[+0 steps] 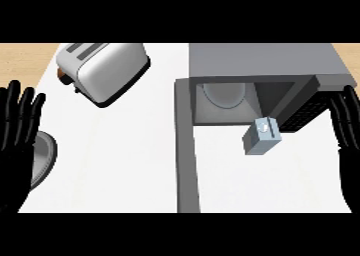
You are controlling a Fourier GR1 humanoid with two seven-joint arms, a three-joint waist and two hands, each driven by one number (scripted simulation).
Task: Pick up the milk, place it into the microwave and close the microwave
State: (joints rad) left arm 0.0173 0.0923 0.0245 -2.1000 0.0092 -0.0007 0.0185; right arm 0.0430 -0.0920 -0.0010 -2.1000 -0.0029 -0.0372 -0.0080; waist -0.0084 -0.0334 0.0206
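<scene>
From the head view, a smooth white table fills most of the scene, with a strip of pale wood floor beyond its far edge. A grey boxy microwave stands open, its flat door swung out toward the viewer, a round glass plate inside. The milk, a small pale-blue carton, stands just in front of the opening. A rounded silver toaster sits far left. Left robot hand and right robot hand rest at the edges, fingers spread, holding nothing.

Toaster tilted on white counter, grey plate at left
</scene>
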